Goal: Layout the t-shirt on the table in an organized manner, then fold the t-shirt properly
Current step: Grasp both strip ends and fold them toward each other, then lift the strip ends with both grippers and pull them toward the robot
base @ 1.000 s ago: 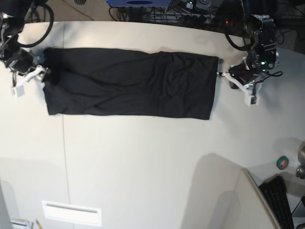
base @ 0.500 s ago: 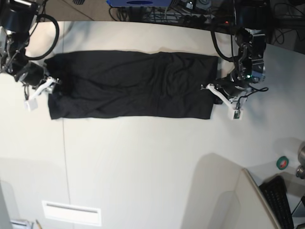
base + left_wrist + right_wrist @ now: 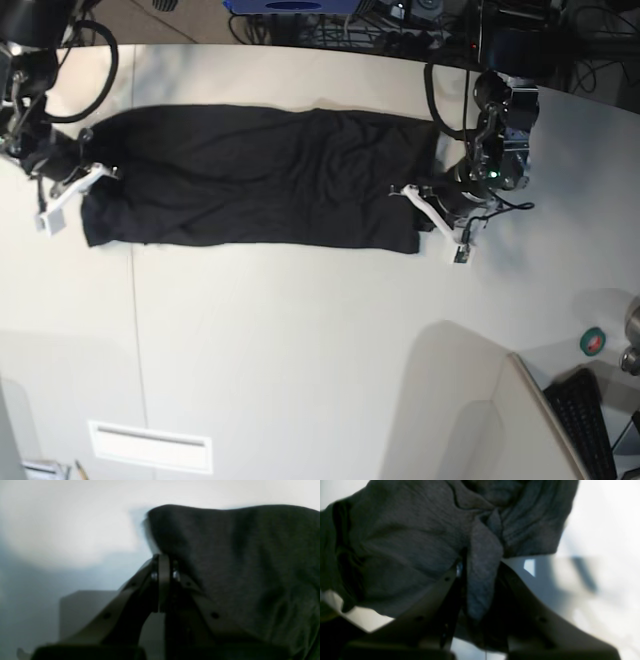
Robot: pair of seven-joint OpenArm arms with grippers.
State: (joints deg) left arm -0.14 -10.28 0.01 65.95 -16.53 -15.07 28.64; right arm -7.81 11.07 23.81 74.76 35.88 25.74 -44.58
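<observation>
The black t-shirt (image 3: 250, 175) lies as a long folded band across the far part of the off-white table (image 3: 300, 350); no print or tag shows. My left gripper (image 3: 412, 195) is at the band's right end, shut on the t-shirt's edge. In the left wrist view the closed gripper (image 3: 162, 565) is in plain view at the fabric's edge. My right gripper (image 3: 95, 172) is at the band's left end, shut on the t-shirt. In the right wrist view a fold of fabric (image 3: 482, 562) is pinched in the right gripper (image 3: 480, 580).
A thin dark seam (image 3: 137, 330) runs down the table at the left. A white slotted panel (image 3: 150, 445) sits near the front edge. A green tape roll (image 3: 593, 341) and a keyboard (image 3: 590, 420) lie at the right. Cables crowd the far edge.
Both grippers moved leftward in the base view and the whole shirt shifted left with them. The left gripper closed in onto the shirt's right end, which is now drawn inward.
</observation>
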